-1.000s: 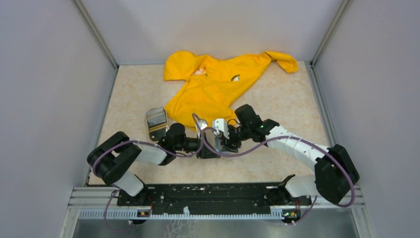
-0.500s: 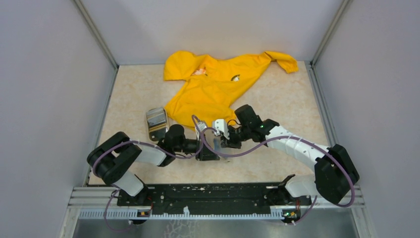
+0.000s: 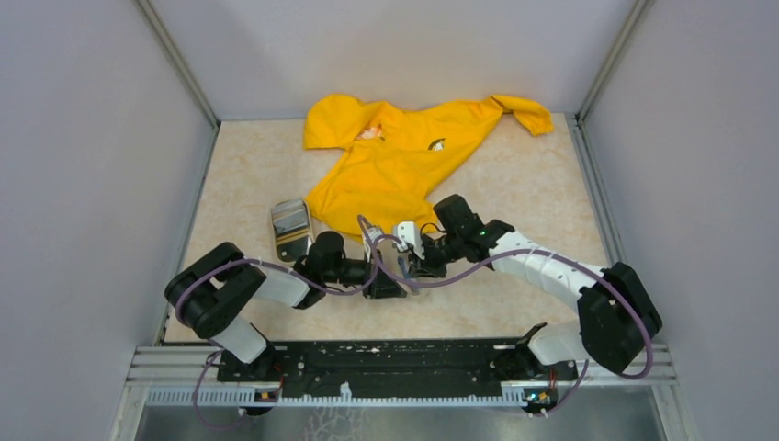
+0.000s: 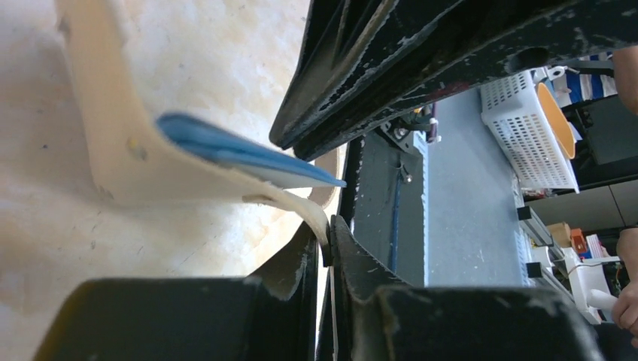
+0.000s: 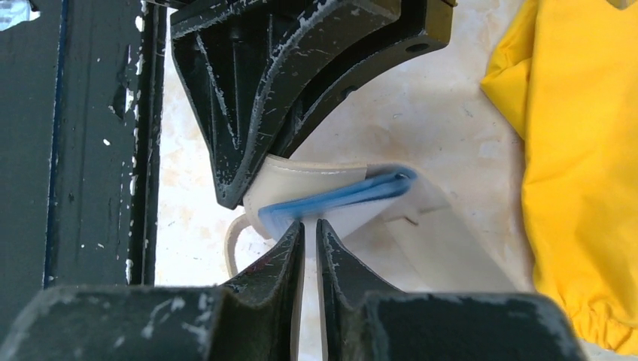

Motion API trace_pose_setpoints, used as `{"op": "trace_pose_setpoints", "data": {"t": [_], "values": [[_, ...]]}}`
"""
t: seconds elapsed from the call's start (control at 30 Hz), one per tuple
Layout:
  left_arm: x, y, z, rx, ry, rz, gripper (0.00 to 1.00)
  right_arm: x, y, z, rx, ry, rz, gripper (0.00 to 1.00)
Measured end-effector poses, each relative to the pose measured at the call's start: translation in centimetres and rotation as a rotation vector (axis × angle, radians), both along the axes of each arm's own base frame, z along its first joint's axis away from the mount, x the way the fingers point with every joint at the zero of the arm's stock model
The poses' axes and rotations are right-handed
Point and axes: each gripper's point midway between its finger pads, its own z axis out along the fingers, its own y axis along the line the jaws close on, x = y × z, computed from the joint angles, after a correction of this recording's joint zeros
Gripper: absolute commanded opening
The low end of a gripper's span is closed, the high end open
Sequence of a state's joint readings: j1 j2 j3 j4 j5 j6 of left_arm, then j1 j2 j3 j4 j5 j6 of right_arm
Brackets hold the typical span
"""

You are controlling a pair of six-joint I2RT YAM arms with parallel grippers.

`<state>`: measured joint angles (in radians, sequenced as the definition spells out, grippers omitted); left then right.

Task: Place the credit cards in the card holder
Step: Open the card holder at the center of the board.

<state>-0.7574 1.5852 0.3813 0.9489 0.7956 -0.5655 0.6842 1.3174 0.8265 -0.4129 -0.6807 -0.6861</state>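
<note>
Left gripper (image 4: pixel 329 239) is clenched on a tan flap of the card holder (image 4: pixel 120 143), mid-frame in my overhead view. I see the right gripper (image 5: pixel 308 229) nearly closed at its lower edge, grip unclear. Above lies a yellow jacket (image 3: pixel 404 156); left of centre, a beige tray (image 3: pixel 274 220) holds the credit cards (image 3: pixel 294 234).
</note>
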Motion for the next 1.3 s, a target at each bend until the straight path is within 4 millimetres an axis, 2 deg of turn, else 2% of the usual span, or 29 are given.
{"op": "trace_pose_setpoints", "data": {"t": [0.17, 0.37, 0.5, 0.63, 0.77, 0.87, 1.3], "values": [[0.1, 0.1, -1.4, 0.036, 0.020, 0.011, 0.14, -0.6, 0.0, -1.3, -0.023, 0.063, 0.010, 0.25], [0.2, 0.0, -1.5, 0.023, 0.009, 0.002, 0.14, -1.1, 0.0, -1.6, -0.025, 0.096, 0.015, 0.43], [0.4, 0.3, -1.7, -0.001, 0.037, 0.009, 0.09, -0.7, 0.2, -1.5, -0.024, 0.092, -0.010, 0.47], [0.7, 1.9, -3.5, 0.017, 0.134, 0.061, 0.08, 0.6, 0.4, -1.6, -0.028, 0.066, -0.058, 0.49], [0.3, 3.5, -5.2, 0.048, 0.234, 0.114, 0.08, 1.2, 0.6, -2.4, -0.043, 0.074, -0.086, 0.49], [-0.2, 3.9, -5.7, 0.062, 0.271, 0.123, 0.09, 1.0, 0.6, -3.3, -0.065, 0.097, -0.090, 0.49], [0.3, 3.9, -6.7, 0.131, 0.310, 0.144, 0.09, 0.4, 0.4, -6.3, -0.195, 0.051, -0.054, 0.75]]}}
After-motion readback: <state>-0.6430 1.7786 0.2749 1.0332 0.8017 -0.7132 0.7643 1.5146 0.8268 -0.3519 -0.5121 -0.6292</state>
